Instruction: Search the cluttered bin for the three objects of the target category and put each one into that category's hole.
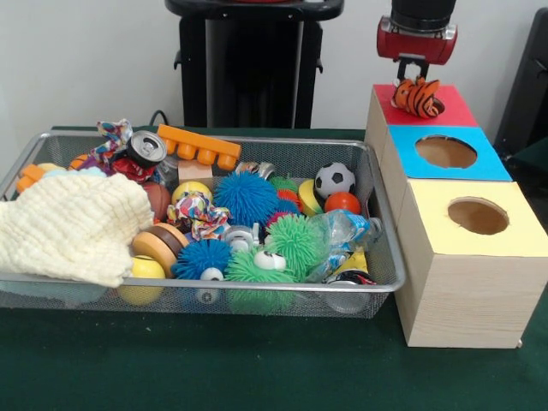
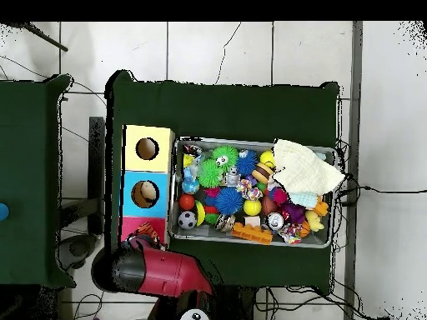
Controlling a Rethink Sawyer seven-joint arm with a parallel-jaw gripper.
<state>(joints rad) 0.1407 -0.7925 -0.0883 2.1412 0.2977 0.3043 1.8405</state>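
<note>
My gripper (image 1: 413, 77) hangs over the red-topped box (image 1: 458, 110) at the far right. It is shut on a small orange plush toy with black stripes (image 1: 417, 96), which it holds at the round hole (image 1: 437, 107); the toy hides most of the hole. In the overhead view the red arm (image 2: 158, 271) covers the gripper beside the red top (image 2: 132, 225). The silver wire-mesh bin (image 1: 205, 281) stands to the left of the boxes, full of toys; it also shows in the overhead view (image 2: 250, 140). I cannot pick out any other plush toy in the bin.
A blue-topped box (image 1: 445, 152) and a yellow-topped box (image 1: 477, 216) stand in a row in front of the red one. A cream cloth (image 1: 73, 227) covers the bin's left part. Spiky balls (image 1: 246, 197), a soccer ball (image 1: 334, 180) and an orange block (image 1: 199, 145) lie in the bin.
</note>
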